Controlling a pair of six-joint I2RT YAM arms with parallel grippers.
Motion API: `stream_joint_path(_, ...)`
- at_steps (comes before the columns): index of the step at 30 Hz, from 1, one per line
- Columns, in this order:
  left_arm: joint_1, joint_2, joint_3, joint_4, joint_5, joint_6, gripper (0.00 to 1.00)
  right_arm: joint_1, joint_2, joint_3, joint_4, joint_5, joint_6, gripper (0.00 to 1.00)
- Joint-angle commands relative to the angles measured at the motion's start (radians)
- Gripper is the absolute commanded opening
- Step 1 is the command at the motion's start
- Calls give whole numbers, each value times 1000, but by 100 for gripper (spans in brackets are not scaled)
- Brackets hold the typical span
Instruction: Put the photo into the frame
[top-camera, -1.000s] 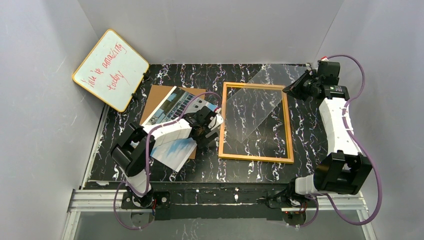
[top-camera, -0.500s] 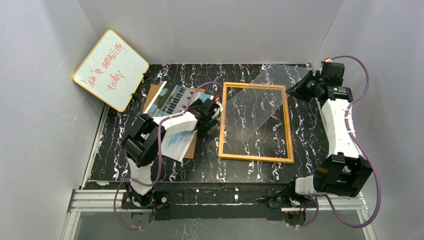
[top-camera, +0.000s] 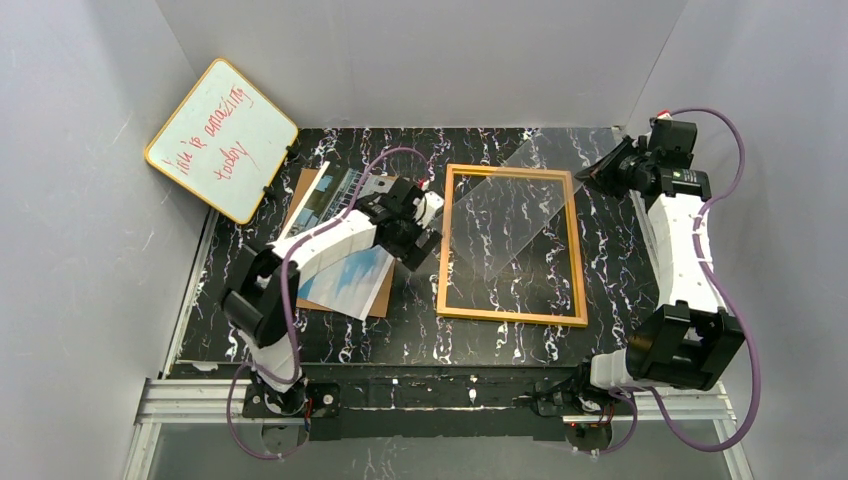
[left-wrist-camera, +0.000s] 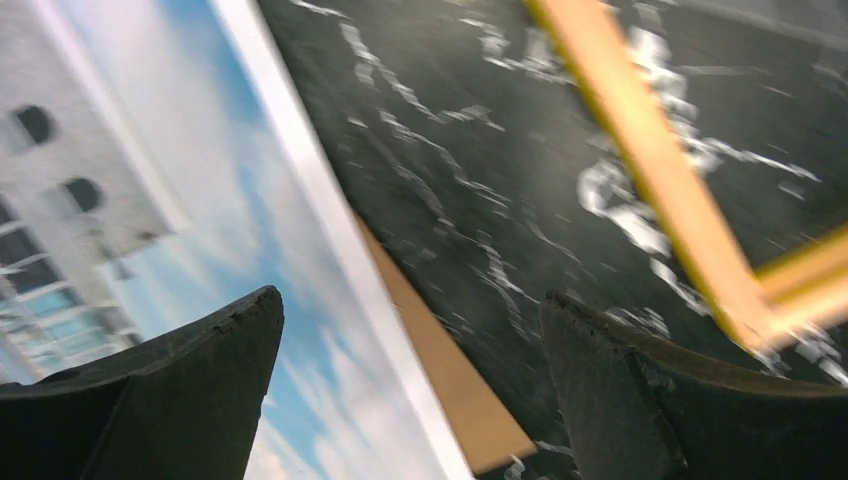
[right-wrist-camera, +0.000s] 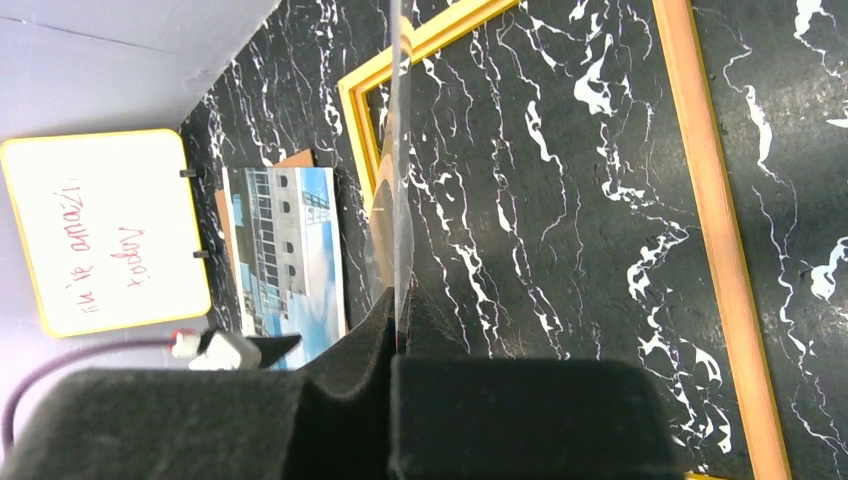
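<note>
Photo (left-wrist-camera: 150, 200) is straddled at its edge by the spread left claw (left-wrist-camera: 408, 300); the pane (top-camera: 505, 220) is pinched in the right claw (right-wrist-camera: 400, 300). Creasing is risked if the photo is clamped against the table (left-wrist-camera: 480, 150).

left arm (top-camera: 335, 243) and right arm (top-camera: 678, 240), white shells, black joints, purple cables, matte black wedge fingertips (left-wrist-camera: 160, 400)

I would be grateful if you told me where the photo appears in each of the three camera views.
Top external: the photo lies left of centre.
Left wrist: the photo fills the left side, seen close up.
Right wrist: the photo is small at the left, next to the whiteboard.
Shared landmark: the frame, whose rail shows beside the photo in all three views.
</note>
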Motion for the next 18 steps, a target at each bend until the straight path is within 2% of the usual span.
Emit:
stream_joint_path(1, -40, -126, -88, -72, 315, -71, 98, -33, 20, 89, 51, -40, 16, 1)
stream_joint_path(5, -98, -76, -100, -37, 290, -126, 98, -58, 15, 106, 40, -61, 16, 1)
stream_joint_path(10, -110, 8, -50, 20, 264, -226, 98, -81, -7, 101, 16, -65, 7, 1)
stream_joint_path(18, -110, 90, 20, 68, 279, -245, 96, -96, -35, 65, 18, -83, 8, 1)
